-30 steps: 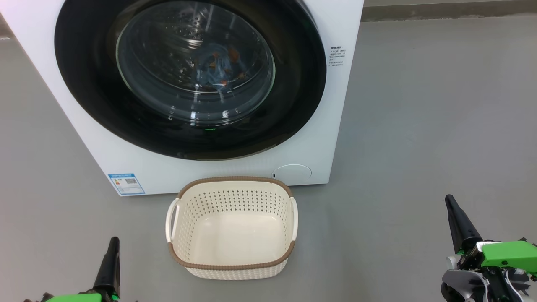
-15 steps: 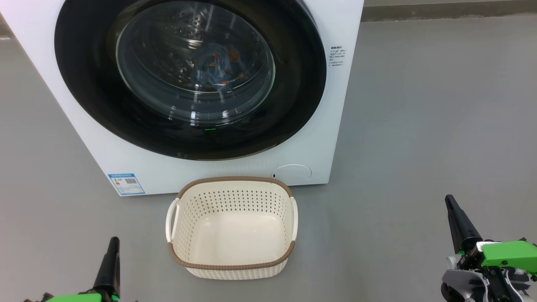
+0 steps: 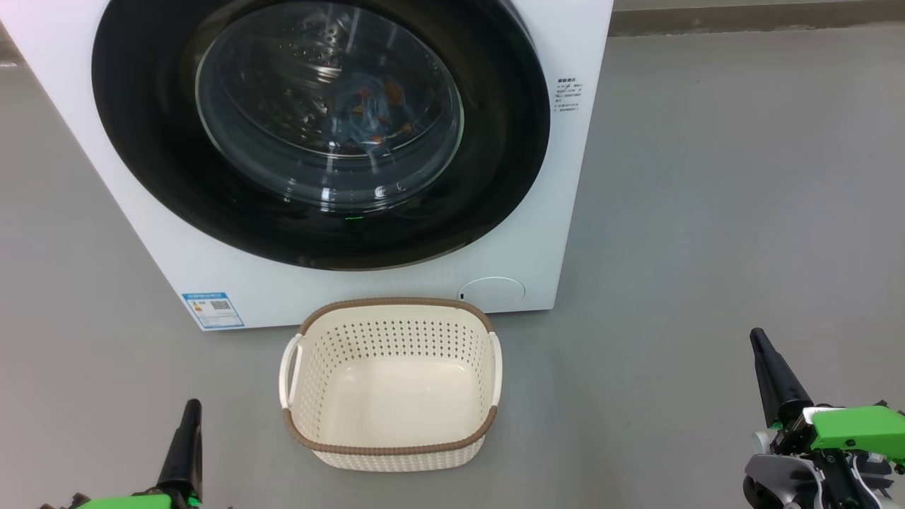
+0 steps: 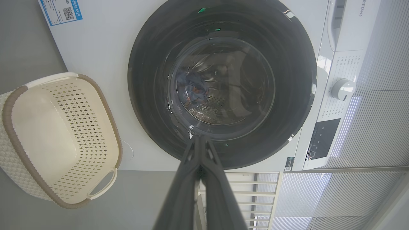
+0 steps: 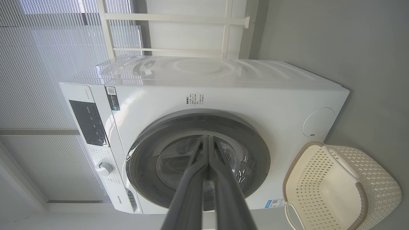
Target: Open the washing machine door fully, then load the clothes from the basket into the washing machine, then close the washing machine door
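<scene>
Left gripper (image 3: 191,410) and right gripper (image 3: 758,339) closed, basket (image 3: 390,449) empty, clothes (image 3: 371,113) inside washing machine (image 3: 297,297) behind shut door (image 3: 498,141)

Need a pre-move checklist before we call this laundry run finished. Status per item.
1. The basket is empty: ok.
2. The clothes are inside the drum: ok.
3. The washing machine door sits flush against the washing machine: ok.
4. Door latched: cannot tell.
5. The left gripper has its jaws shut, holds nothing and is clear of the basket: ok.
6. The right gripper has its jaws shut, holds nothing and is clear of the basket: ok.
</scene>
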Controlling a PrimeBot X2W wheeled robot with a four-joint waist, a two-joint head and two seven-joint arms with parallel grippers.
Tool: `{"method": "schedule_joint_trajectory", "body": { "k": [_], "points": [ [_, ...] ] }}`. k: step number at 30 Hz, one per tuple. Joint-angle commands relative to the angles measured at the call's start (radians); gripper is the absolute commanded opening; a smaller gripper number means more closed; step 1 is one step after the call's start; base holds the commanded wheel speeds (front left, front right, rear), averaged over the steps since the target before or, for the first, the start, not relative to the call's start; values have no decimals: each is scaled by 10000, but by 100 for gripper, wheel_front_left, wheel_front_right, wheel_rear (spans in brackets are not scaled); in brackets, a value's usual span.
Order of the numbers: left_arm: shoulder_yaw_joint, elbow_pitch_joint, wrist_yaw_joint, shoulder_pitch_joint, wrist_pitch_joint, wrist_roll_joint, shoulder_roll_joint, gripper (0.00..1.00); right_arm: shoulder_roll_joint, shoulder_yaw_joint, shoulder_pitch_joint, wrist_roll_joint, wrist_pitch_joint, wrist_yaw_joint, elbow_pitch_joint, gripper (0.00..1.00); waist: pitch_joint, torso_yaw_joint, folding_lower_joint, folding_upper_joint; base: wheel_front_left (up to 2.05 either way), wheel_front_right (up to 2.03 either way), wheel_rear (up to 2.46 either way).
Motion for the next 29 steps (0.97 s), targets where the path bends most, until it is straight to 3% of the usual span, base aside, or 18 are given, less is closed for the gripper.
{"method": "schedule_joint_trajectory", "body": {
  "k": [1,29],
  "points": [
    [324,-311,-81,-425,63,-80,91,0,-77,180,-163,46,69,31,-299,0,0,0,0,0,0,0,0],
    [323,-312,-81,-424,62,-81,91,0,-74,175,-163,42,73,31,-299,0,0,0,0,0,0,0,0]
  ]
}}
